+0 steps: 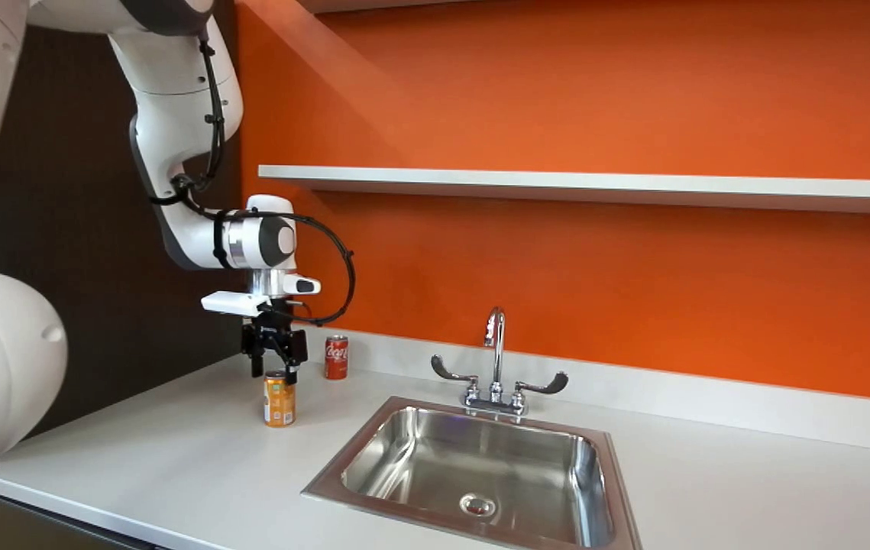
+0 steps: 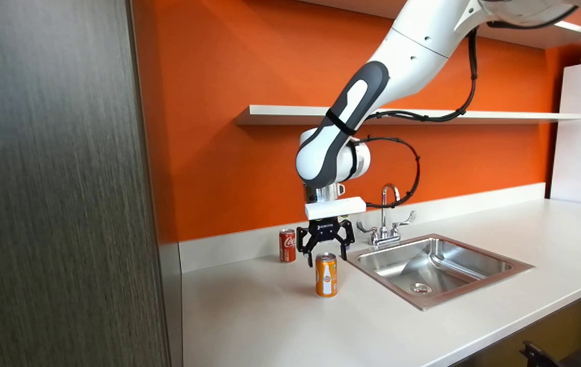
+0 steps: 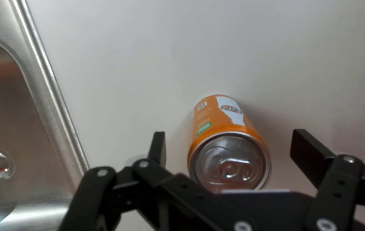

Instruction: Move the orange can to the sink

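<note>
On the counter [image 1: 175,458] near the sink [image 1: 496,451], the orange can [image 2: 326,275] is standing upright, its long axis rising toward the claw [image 2: 327,259], which is hanging just above with its fingers [image 3: 307,154] spread, one on either side of the can's top, gripping nothing.

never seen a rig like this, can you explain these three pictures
The white robot arm carries a black two-fingered tool at its end. Two pictures come from cameras outside the robot; the close-up comes from a camera on its wrist. An orange can and, nearer the wall, a red can stand upright on the pale counter, which has a steel sink set into it. Nothing is held: in the wrist view the tool is open, with a gap on each side of the orange can.
</note>
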Robot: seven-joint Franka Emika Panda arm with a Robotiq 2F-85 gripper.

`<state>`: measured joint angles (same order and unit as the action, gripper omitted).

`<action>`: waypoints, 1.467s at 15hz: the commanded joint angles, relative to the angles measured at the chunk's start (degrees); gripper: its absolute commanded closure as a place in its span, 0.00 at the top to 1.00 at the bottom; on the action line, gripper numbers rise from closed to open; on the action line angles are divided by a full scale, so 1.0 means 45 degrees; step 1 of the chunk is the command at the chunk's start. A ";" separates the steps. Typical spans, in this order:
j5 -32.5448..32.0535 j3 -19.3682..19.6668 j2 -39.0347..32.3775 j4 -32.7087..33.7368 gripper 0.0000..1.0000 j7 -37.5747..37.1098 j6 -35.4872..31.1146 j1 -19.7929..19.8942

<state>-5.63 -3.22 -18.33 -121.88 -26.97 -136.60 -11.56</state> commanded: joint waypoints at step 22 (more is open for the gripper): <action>0.0091 0.0438 -0.0847 0.0915 0.39 -0.0853 0.0141 -0.0363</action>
<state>-5.57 -1.70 -21.91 -118.86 -29.40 -136.66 -12.29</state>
